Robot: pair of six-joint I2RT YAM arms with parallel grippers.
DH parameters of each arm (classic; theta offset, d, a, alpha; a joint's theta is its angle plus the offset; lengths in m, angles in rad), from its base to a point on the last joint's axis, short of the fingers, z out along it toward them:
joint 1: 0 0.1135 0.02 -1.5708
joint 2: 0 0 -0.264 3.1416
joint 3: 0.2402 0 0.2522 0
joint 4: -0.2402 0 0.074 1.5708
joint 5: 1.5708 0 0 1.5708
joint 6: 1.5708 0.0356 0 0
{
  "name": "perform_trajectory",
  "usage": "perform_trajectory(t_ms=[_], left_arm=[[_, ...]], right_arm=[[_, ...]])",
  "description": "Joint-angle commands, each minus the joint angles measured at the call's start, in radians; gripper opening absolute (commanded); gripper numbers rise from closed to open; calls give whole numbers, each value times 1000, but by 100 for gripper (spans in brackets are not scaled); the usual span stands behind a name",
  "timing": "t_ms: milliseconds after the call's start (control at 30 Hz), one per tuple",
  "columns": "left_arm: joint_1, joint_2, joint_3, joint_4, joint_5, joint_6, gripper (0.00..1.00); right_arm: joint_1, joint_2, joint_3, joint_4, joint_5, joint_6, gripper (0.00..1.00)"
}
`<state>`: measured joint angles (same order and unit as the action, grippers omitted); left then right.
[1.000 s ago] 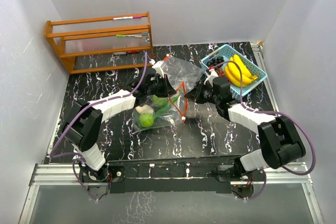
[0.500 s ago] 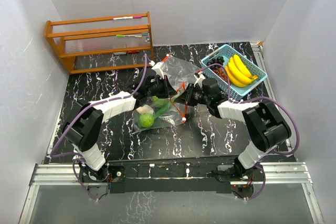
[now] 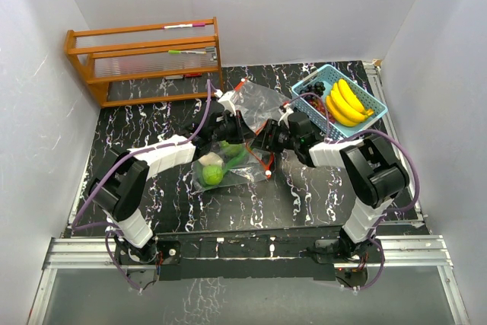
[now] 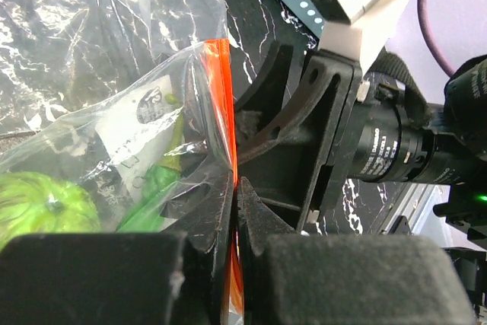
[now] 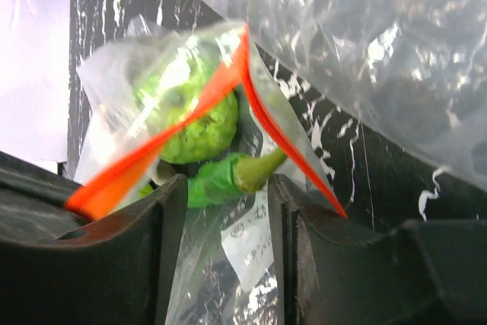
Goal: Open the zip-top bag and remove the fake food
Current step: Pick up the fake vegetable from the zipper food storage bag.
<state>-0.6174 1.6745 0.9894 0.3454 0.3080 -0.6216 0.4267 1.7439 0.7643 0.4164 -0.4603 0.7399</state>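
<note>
Fingers of the left arm (image 4: 262, 230) pinch together on the orange zip strip (image 4: 221, 112) of the crinkled clear zip-top bag (image 3: 228, 161); the right fingers (image 5: 144, 241) stand apart at its gaping mouth. Both forearms reach inward, low over the marbled black tabletop (image 3: 304, 188). Inside lie a bumpy round green fruit (image 5: 190, 112) and a smooth green vegetable (image 5: 228, 176).

Nothing legible; the white printed patch (image 4: 146, 106) on the zip-top bag (image 4: 91, 142) is too blurred to read.
</note>
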Motion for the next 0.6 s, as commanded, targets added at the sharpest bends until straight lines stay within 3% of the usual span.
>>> perform_trajectory(t_ms=[0, 367, 567], left_arm=[[-5, -59, -4, 33, 28, -7, 0], [-5, -55, -18, 60, 35, -24, 0], [-5, -42, -37, 78, 26, -37, 0]], right_arm=[[6, 33, 79, 61, 34, -9, 52], [11, 157, 154, 55, 7, -10, 56], [12, 84, 105, 106, 11, 7, 22]])
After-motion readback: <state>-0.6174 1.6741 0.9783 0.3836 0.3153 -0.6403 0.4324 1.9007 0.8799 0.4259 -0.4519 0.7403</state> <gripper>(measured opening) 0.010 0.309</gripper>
